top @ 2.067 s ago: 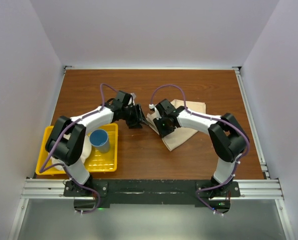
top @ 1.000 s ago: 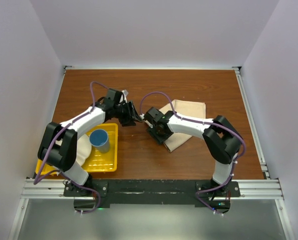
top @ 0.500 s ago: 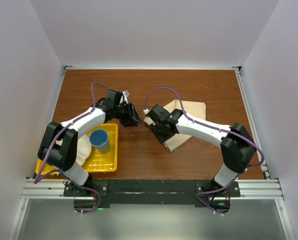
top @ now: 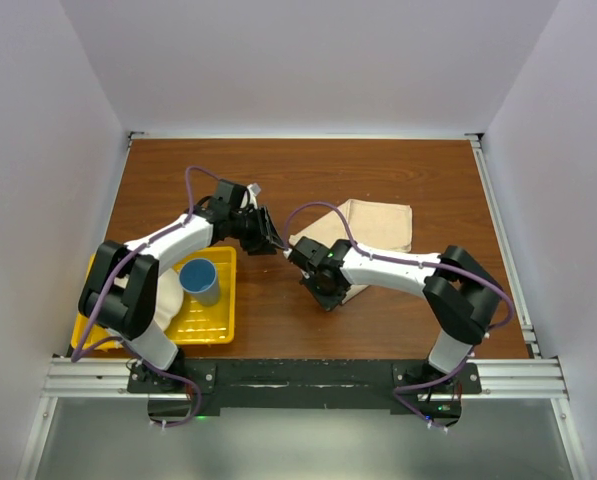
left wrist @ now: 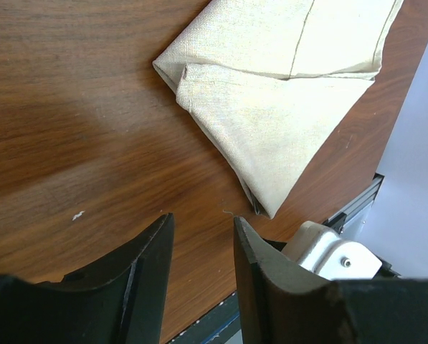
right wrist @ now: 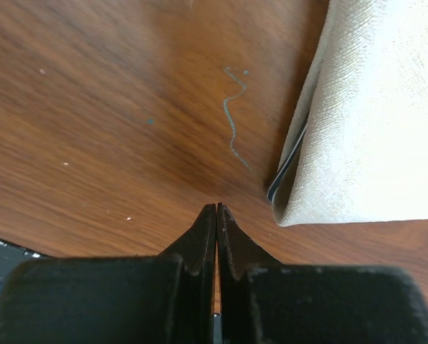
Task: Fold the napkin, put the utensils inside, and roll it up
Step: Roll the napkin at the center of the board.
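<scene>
The beige napkin [top: 370,232] lies folded on the brown table, right of centre. It also shows in the left wrist view [left wrist: 271,93] and in the right wrist view [right wrist: 375,107]. A thin dark edge [right wrist: 285,170] shows inside its near fold; I cannot tell whether it is the knife, which is otherwise hidden. My left gripper [top: 270,240] [left wrist: 201,222] is open and empty over bare wood, left of the napkin. My right gripper [top: 327,297] [right wrist: 216,209] is shut on nothing, just off the napkin's near-left corner.
A yellow tray [top: 218,322] sits at the near left and holds a blue cup [top: 200,282] and a white plate [top: 164,292]. A pale thread [right wrist: 233,118] lies on the wood. White walls close in the table on three sides.
My right gripper has drawn back off the napkin toward the near left. My left gripper has shifted slightly and stays open. The napkin lies flatter.
</scene>
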Available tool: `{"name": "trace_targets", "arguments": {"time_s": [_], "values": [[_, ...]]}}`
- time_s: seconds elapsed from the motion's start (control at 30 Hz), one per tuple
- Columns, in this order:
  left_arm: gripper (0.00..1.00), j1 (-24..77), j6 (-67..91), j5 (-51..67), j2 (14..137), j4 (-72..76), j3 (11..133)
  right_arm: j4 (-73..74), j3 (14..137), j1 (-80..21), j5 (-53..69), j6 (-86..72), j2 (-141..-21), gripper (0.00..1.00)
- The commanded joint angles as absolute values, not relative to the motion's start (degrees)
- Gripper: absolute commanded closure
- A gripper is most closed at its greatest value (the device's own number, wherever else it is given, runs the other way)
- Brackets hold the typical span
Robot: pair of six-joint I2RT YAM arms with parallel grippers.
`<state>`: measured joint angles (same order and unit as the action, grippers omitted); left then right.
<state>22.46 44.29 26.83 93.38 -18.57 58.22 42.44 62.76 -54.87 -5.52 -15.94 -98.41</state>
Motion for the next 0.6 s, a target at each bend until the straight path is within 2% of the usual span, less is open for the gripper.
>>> {"name": "trace_targets", "arguments": {"time_s": [0.0, 0.23, 0.57], "values": [[0.57, 22.0, 42.9, 27.7, 92.0, -18.5, 59.3, 40.3, 62.2, -55.5, -7.8, -16.6, -99.7, 1.00], [0.57, 22.0, 42.8, 27.8, 91.8, -18.6, 59.1, 39.2, 62.3, -55.6, -9.0, -16.8, -101.9, 1.00], [0.57, 22.0, 42.5, 27.5, 91.6, -19.2, 59.2, 44.3, 63.9, -55.6, -20.4, -19.1, -104.1, 1.00]]}}
